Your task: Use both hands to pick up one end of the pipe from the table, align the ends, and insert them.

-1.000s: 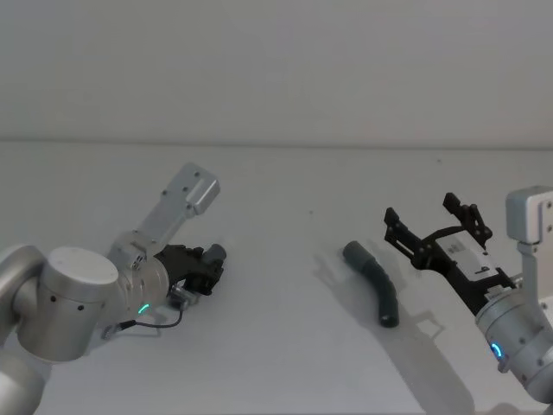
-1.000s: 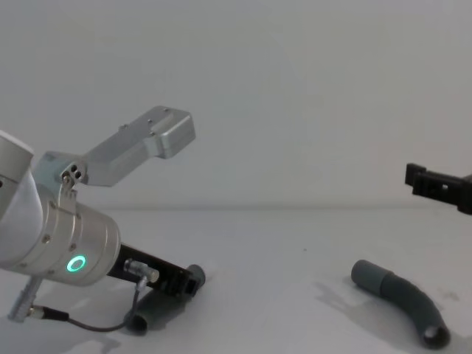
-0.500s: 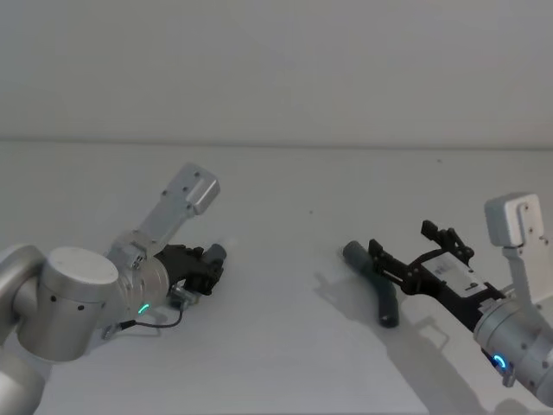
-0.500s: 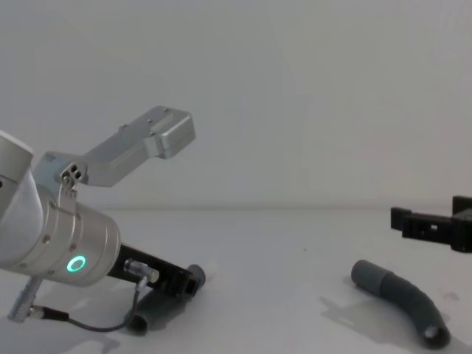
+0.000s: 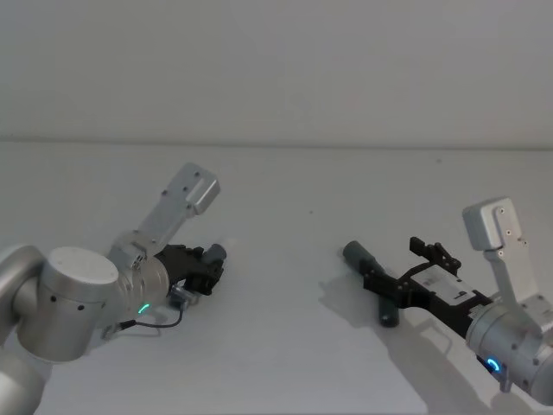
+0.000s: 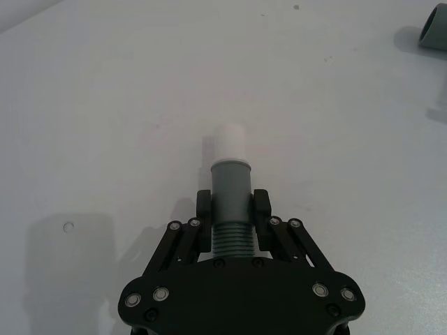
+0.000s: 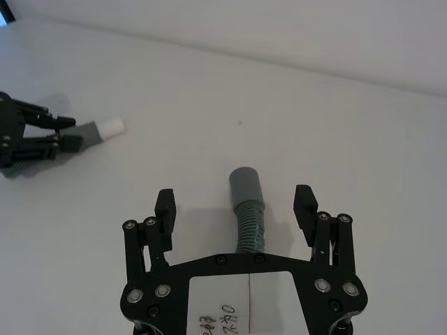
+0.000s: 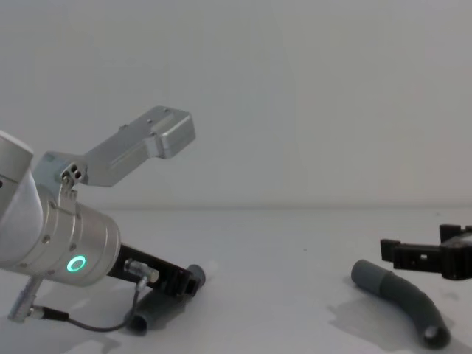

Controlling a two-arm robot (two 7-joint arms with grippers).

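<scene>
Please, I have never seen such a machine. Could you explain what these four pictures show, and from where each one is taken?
This is a robot with two arms, each ending in a black tool that can pinch. One picture looks down from its head, one looks forward from its chest, and two come from cameras on the wrists, looking along each tool. The surface is a white table, and the things to handle are two short grey ribbed hose pieces. The left tool is shut on the hose piece with a white tip, low near the table. The right tool is open, its fingers on either side of the second hose piece, which lies on the table ungripped.
</scene>
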